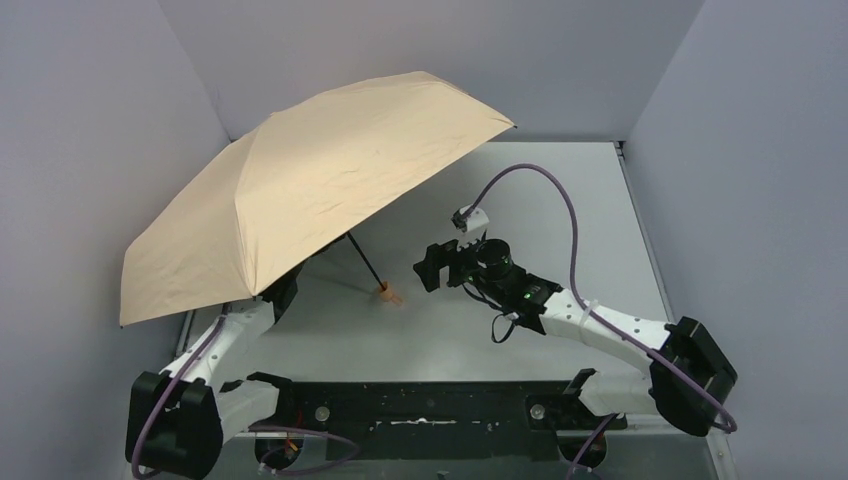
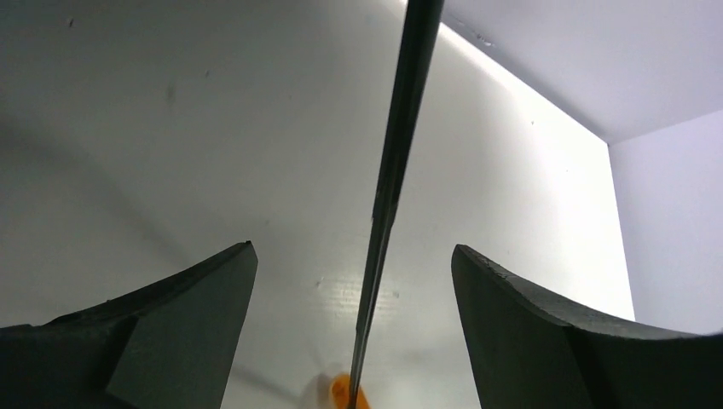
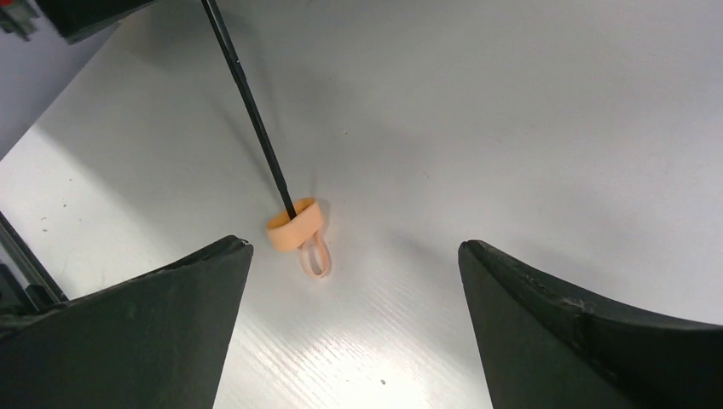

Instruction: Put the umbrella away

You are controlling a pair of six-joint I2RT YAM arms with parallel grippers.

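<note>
The umbrella [image 1: 310, 180] stands open, its tan canopy tilted over the table's left half. Its thin black shaft [image 1: 362, 258] slants down to the small tan handle [image 1: 388, 292], which rests on the table. My left gripper [image 2: 351, 248] is open under the canopy, mostly hidden in the top view. The shaft [image 2: 396, 153] passes between its fingers without touching them, with the handle [image 2: 345, 392] below. My right gripper [image 1: 432, 268] is open and empty just right of the handle. In the right wrist view the handle [image 3: 292, 223], its wrist loop [image 3: 314, 256] and the shaft [image 3: 251, 111] lie ahead of the right gripper [image 3: 355, 245].
The white table [image 1: 560, 200] is boxed in by grey walls [image 1: 740, 150] at the back and both sides. A purple cable [image 1: 560, 200] arcs above the right arm. The black base rail [image 1: 420, 405] runs along the near edge.
</note>
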